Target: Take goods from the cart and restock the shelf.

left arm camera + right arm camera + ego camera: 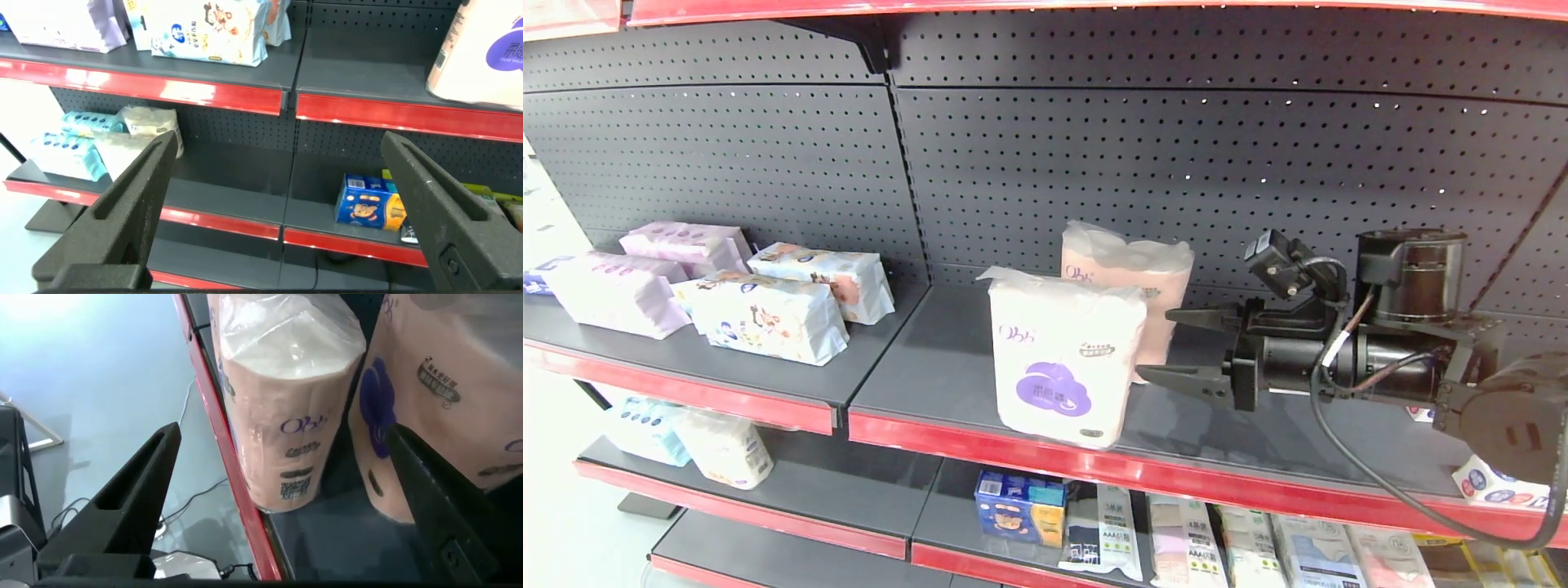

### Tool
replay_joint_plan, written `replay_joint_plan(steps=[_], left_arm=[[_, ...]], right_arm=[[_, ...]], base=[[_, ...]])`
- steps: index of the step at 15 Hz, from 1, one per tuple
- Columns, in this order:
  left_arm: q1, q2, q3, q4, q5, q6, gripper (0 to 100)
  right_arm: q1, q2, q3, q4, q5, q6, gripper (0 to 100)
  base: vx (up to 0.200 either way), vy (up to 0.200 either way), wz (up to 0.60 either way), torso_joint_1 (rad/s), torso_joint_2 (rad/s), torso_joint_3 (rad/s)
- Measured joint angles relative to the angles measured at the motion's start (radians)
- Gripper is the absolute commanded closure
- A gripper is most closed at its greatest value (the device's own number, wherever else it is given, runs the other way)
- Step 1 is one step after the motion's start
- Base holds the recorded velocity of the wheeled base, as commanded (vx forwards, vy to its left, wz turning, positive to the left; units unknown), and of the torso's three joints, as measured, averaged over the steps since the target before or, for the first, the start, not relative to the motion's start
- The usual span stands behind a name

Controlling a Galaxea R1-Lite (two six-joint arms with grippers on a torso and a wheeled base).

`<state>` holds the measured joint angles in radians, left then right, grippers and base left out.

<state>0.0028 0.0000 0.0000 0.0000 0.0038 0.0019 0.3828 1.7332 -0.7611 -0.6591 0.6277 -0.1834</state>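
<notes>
The shelf (931,367) holds the goods on its dark middle board; a white tissue pack (1066,367) stands upright near the red front edge, with a pink tissue pack (1131,278) just behind it (whether they touch is unclear); flat packs (768,314) lie on the board to the left; the right gripper (1156,345) hangs just beside the upright packs, fingers spread, grasping nothing; the left gripper (279,140) is likewise released, facing the lower boards.

The white pack (1062,367) hides the lower left of the pink pack (1143,278). At the right, the right arm (1380,367) covers most of a dotted packet (1499,483). A blue pack (533,276) is cut by the left edge.
</notes>
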Motion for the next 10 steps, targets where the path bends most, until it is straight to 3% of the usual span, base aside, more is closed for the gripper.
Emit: replay_joint_plan(steps=[10], left_arm=[[0.000, 0.000, 0.000, 0.000, 0.000, 0.000, 0]], right_arm=[[0.043, 0.068, -0.053, -0.006, -0.014, 0.013, 0]], base=[[0.000, 0.000, 0.00, 0.000, 0.00, 0.000]])
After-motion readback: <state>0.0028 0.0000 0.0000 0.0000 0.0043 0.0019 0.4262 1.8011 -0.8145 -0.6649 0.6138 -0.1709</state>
